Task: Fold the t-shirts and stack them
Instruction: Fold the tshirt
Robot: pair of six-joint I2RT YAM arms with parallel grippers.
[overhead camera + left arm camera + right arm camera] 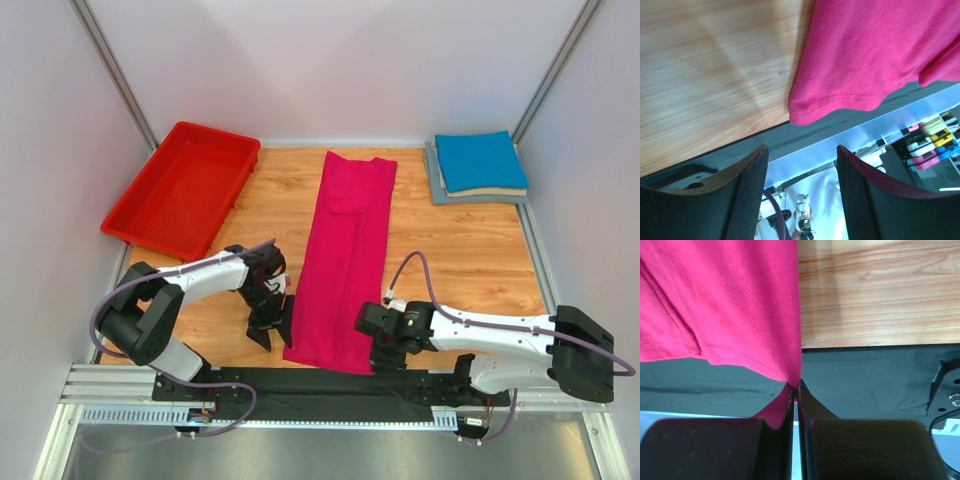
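The magenta-pink t-shirt (348, 255) lies on the wooden table as a long narrow strip, running from the back to the near edge. My right gripper (380, 352) is shut on its near right corner. In the right wrist view, the pink cloth (730, 300) is pinched between the closed tips of the right gripper (796, 388). My left gripper (271, 326) stands open just left of the near left corner. In the left wrist view that hem corner (810, 111) lies ahead of the left gripper (801, 150), apart from it, with nothing between the fingers (747, 190). A folded blue t-shirt (480, 160) tops a stack over a grey one (437, 186) at the back right.
A red plastic bin (185, 188) sits at the back left. A black mat (330, 385) and metal rail run along the near edge under the arms. White walls close in the table on three sides.
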